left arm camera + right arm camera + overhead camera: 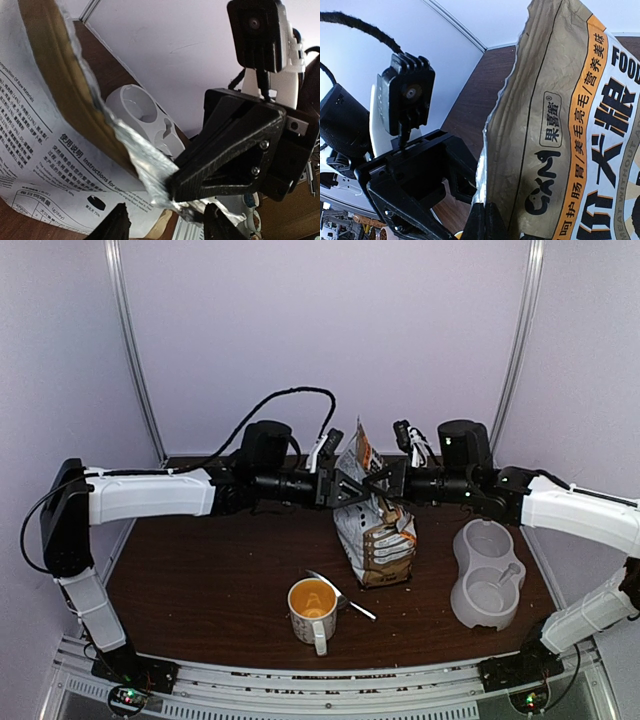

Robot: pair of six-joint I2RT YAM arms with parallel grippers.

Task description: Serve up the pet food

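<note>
The pet food bag (375,530), white, tan and orange with black Chinese characters, stands upright at mid-table with its top torn open. No kibble shows; it is hidden inside the bag. My right gripper (385,480) is shut on the bag's foil-lined top edge; in the right wrist view its fingers (482,222) pinch that edge of the bag (560,125). My left gripper (345,488) is open at the other side of the bag's mouth. In the left wrist view its fingertips (117,225) stand wide apart, with the foil edge (145,160) just above the gap.
A white double pet bowl (487,575) sits right of the bag and shows behind it in the left wrist view (142,107). A white mug with an orange lining (313,608) stands near the front, with a metal spoon (340,595) beside it.
</note>
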